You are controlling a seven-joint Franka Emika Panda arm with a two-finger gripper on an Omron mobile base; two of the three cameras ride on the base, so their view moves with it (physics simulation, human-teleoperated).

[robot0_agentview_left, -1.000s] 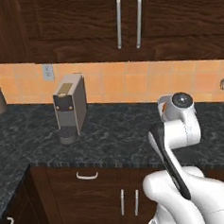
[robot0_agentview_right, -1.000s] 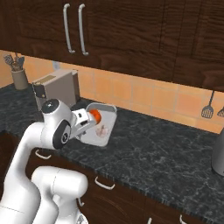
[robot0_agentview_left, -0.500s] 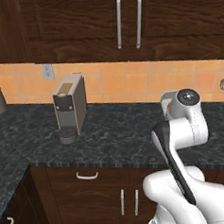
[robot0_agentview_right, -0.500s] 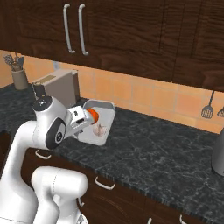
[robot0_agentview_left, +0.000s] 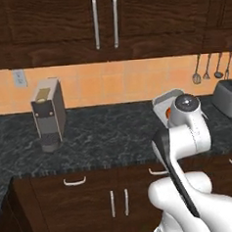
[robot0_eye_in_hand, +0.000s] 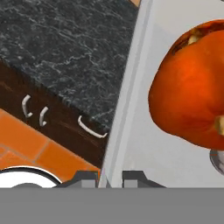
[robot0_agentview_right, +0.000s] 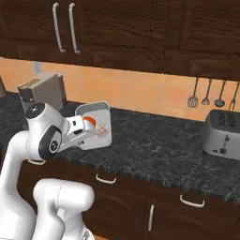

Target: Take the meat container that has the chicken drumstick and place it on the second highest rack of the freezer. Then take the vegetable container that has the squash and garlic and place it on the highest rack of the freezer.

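Your gripper point(robot0_eye_in_hand: 109, 177) is clamped on the near rim of the vegetable container point(robot0_eye_in_hand: 131, 109): in the hand view one dark fingertip point(robot0_eye_in_hand: 85, 177) sits outside the grey wall and the other just inside it, with the thin edge pinched between them. Straight ahead of your fingers, inside the tray, the squash point(robot0_eye_in_hand: 192, 87) looms large and orange-red, resting on the tray floor and sitting close beside your grip. Beyond the rim, on the outer side of your fingers, you look down on the black speckled counter point(robot0_eye_in_hand: 74, 48), the dark cabinet fronts with pale curved handles below its edge, and the orange floor.

From the right base view, the gripper point(robot0_agentview_right: 79, 132) holds the vegetable container point(robot0_agentview_right: 96, 126) lifted clear of the counter point(robot0_agentview_right: 154, 145) and tipped steeply, its open face turned outward, the squash point(robot0_agentview_right: 89, 124) lodged next to your fingers. A pale mark lies on the tray floor past the squash; you cannot tell if it is the garlic.

Farther out, a coffee machine point(robot0_agentview_right: 44, 91) stands behind the arm, and a toaster point(robot0_agentview_right: 224, 135) sits well away along the counter under hanging utensils point(robot0_agentview_right: 206, 93).
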